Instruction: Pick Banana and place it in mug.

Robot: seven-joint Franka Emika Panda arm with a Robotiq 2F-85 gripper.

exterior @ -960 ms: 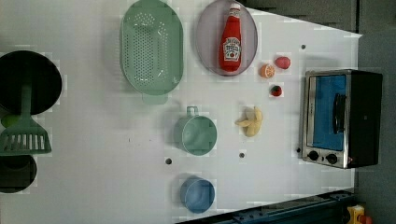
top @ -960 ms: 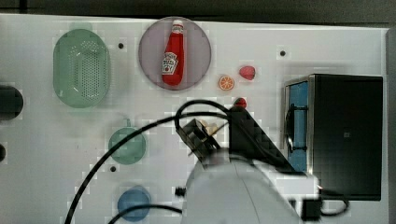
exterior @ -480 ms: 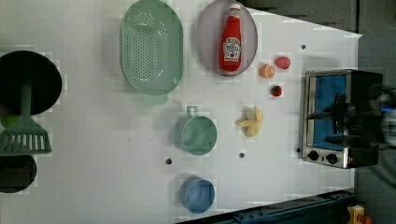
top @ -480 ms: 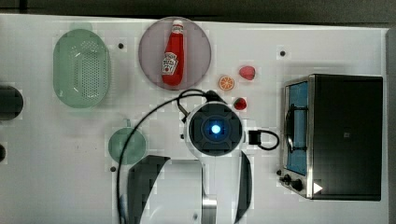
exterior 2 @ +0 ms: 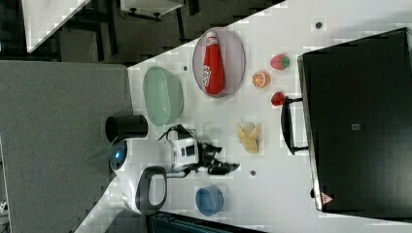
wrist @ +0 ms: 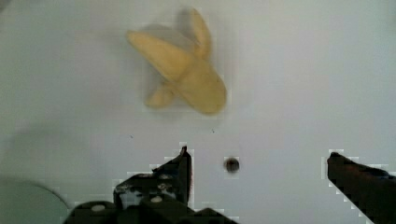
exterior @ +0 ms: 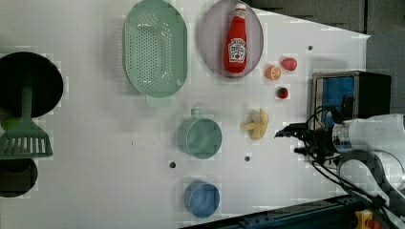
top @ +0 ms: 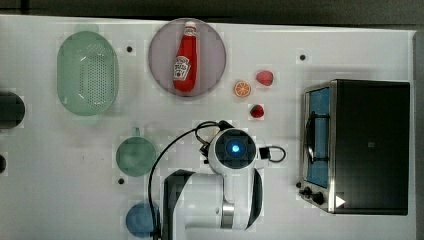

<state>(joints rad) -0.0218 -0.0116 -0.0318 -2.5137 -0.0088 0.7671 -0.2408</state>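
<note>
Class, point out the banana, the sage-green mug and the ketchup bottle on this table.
banana (exterior: 257,125), left view, on the yellow body.
mug (exterior: 202,139), left view, on the inside floor.
ketchup bottle (exterior: 236,47), left view, on the label.

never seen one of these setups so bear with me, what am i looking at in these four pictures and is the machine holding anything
It is one white robot arm working over a white table. Three pictures come from fixed cameras looking at the table; the fourth comes from a camera on the arm's wrist, looking past its claw.

On the table lie a peeled banana, a pale green mug, a blue cup, a perforated green basket, a ketchup bottle on a plate, an orange slice, two small red fruits and a toaster oven.

The claw holds nothing. Its two dark fingers stand wide open above the bare table, and the banana lies just ahead of them, untouched.
</note>
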